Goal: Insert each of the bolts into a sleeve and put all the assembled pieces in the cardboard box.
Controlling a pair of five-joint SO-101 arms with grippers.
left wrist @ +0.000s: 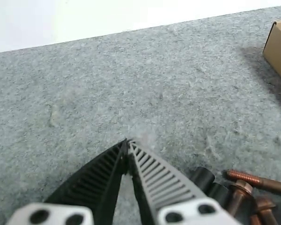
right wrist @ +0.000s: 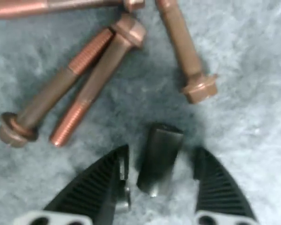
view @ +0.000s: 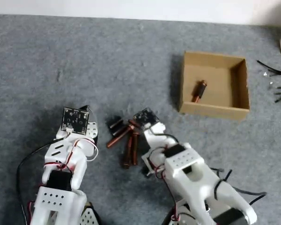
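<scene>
The cardboard box sits well apart from the heap of bolts and holds one assembled piece, so with this many bolts loose you look to be early in the job. Your right arm leans low over the heap's edge, wrist pitched down. The right gripper is partly open, and a dark sleeve lies on the carpet between its jaws, just beside the bolt heads. The step is fetching a sleeve: close squarely on it, then lift clear of the heap. Your left arm stands on the heap's other side, the left gripper pinched together on nothing.
</scene>
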